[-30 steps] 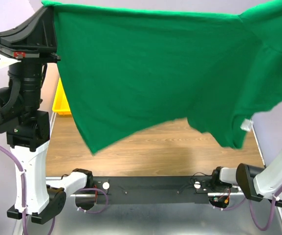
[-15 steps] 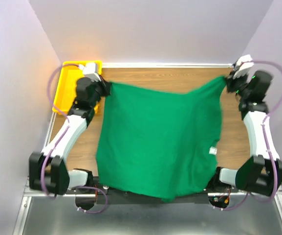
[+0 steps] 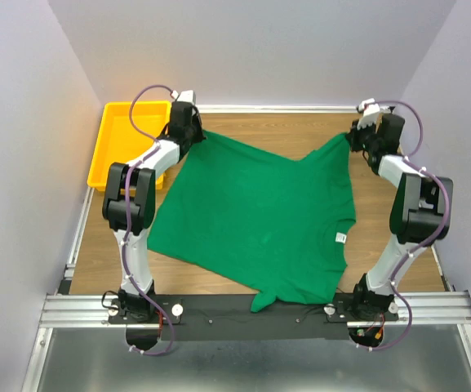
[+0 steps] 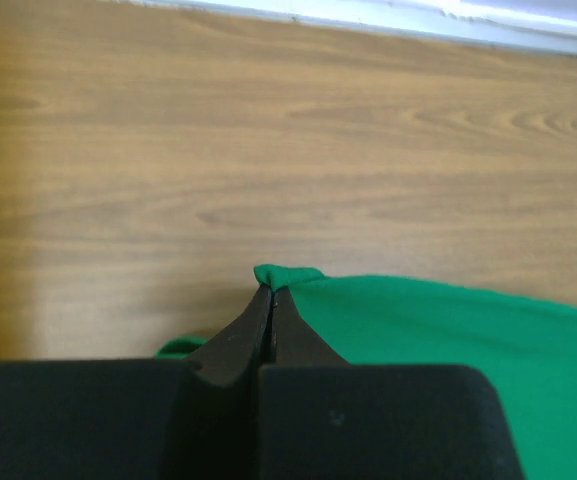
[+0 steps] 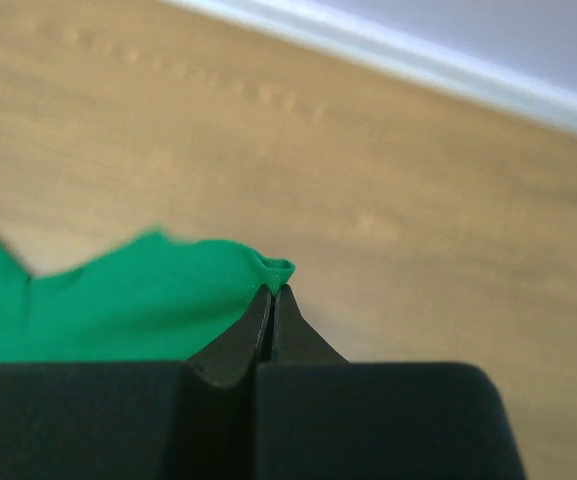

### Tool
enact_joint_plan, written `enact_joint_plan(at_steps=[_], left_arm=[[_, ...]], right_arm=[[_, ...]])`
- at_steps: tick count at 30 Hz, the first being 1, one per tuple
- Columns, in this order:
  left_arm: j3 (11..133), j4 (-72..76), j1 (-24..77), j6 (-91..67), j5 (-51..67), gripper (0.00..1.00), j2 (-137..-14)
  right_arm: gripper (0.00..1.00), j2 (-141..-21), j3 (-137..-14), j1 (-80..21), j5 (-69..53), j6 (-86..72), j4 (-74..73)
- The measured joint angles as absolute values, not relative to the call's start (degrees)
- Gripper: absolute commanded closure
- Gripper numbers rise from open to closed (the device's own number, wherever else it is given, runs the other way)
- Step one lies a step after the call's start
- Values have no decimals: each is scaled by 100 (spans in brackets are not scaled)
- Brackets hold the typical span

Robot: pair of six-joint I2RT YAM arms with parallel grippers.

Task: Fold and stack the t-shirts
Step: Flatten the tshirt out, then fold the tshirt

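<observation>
One dark-green t-shirt [image 3: 255,216] lies spread over the wooden table, its white neck label [image 3: 341,238] at the right and its near edge hanging over the front rail. My left gripper [image 3: 193,131] is shut on the shirt's far left corner [image 4: 286,275], low over the table. My right gripper [image 3: 356,135] is shut on the far right corner [image 5: 276,270]. Both arms are stretched to the back of the table.
A yellow plastic tray [image 3: 117,147] stands at the far left, just beside my left arm. A white back edge [image 3: 284,108] bounds the table. Bare wood [image 3: 382,245] shows to the right of the shirt.
Both grippers have carried the shirt from high near the camera down and back. It now is spread over the table with its far corners held low above it and pulled to the far edge.
</observation>
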State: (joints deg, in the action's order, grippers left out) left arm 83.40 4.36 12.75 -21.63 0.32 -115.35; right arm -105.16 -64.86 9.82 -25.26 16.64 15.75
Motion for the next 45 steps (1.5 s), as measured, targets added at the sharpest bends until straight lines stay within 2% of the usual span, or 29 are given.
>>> enact_joint_plan(at_steps=[6,20,33,45], left_arm=[[9708,-193,1219,-2147,-228,100,-12298],[10960,-757,1094,-2078,-272,100,-12956],[11122,-974,993,-1951,-268,100,-13190],[11059,-1007,985,-1929,-233,100,-13260]], right_arm=[[100,-11061,-7605,910,-2161,1205,1671],[99,-10761,-7846,908,-2362,585,1505],[99,-8678,-6335,819,-2888,716,1334],[99,-8569,-5837,788,-2921,749,993]])
